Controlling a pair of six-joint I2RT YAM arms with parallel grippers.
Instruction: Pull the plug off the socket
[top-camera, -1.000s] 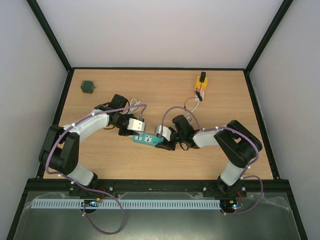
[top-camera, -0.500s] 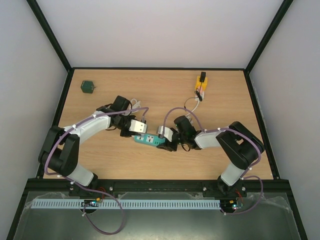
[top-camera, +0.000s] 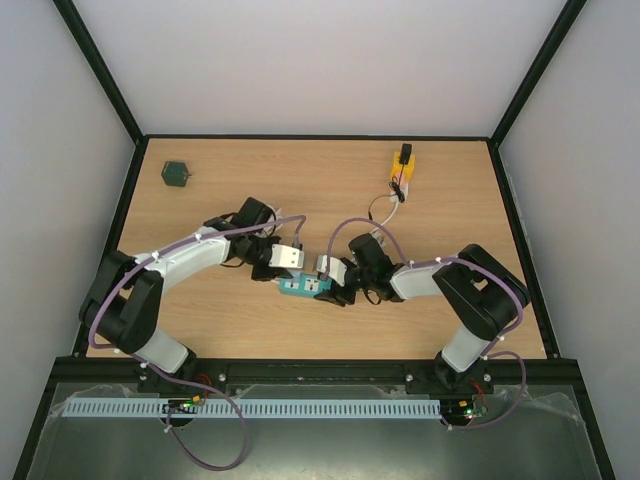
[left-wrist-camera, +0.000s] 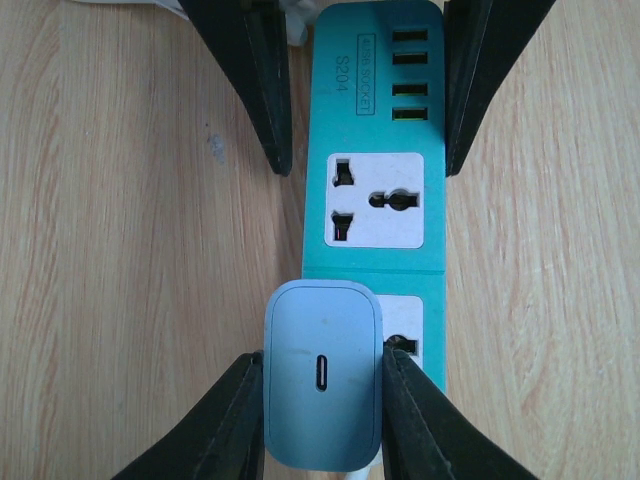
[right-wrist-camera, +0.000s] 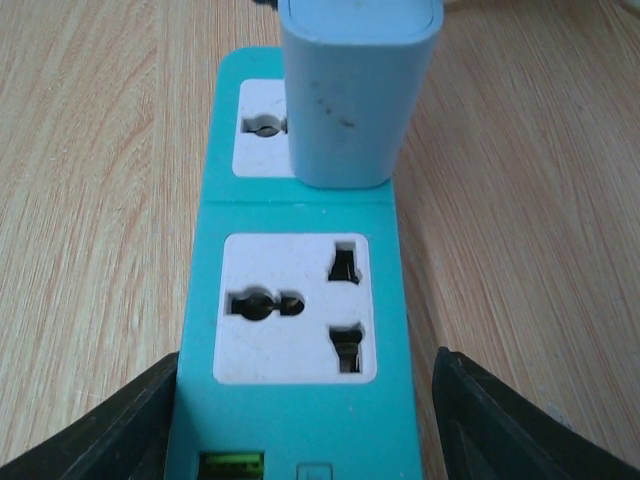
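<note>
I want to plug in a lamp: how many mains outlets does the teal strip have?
2: a free outlet in the middle of the teal strip, an occupied outlet under the grey plug. No more seem hidden.

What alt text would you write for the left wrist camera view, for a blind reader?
The left gripper pinches a pale grey plug standing on a teal power strip on a wooden table. Farther along, the right gripper straddles the strip, jaws apart, near an empty white socket.
</note>
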